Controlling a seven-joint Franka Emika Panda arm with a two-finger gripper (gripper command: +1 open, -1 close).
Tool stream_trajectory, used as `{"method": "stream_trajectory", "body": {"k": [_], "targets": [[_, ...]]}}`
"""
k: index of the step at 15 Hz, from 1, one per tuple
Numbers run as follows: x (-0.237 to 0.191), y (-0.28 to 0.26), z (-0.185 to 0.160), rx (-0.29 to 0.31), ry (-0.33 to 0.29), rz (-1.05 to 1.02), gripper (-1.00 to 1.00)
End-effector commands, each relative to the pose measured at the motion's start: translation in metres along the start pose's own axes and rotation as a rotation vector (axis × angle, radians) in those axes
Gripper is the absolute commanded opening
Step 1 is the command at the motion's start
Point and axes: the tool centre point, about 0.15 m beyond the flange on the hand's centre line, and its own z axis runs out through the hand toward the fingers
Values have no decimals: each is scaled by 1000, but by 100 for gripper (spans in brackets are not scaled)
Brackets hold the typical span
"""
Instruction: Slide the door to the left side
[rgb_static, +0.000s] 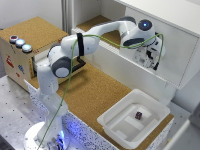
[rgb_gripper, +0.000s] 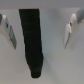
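Note:
The door (rgb_static: 176, 56) is a flat white cabinet panel at the exterior view's right, and it fills the wrist view as a pale surface (rgb_gripper: 55, 65). My gripper (rgb_static: 150, 54) is held up against the door's face. In the wrist view the black vertical handle (rgb_gripper: 32, 40) stands between the two fingers (rgb_gripper: 8, 31), nearer to one of them. The gripper (rgb_gripper: 39, 44) is open, and a gap shows on each side of the handle. In the exterior view the hand hides the handle.
A cork-covered box with coloured buttons (rgb_static: 22, 47) stands at the exterior view's left. A white plastic bin (rgb_static: 115, 125) holding a small dark object (rgb_static: 138, 115) sits on the cork table top (rgb_static: 95, 90) below the cabinet. The open cabinet shelf (rgb_static: 97, 22) lies behind the arm.

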Motion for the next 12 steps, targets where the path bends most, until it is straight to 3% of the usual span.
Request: {"method": "stream_trajectory", "body": {"k": [1, 6, 10, 11, 12], "targets": [[-9, -12, -1, -33, 76, -53, 100], [-14, -29, -10, -101, 169, -52, 100], [-17, -31, -3, -94, 164, -42, 100], [-17, -34, -2, -98, 165, -37, -100], [-17, -35, -1, -102, 159, -34, -100]]}}
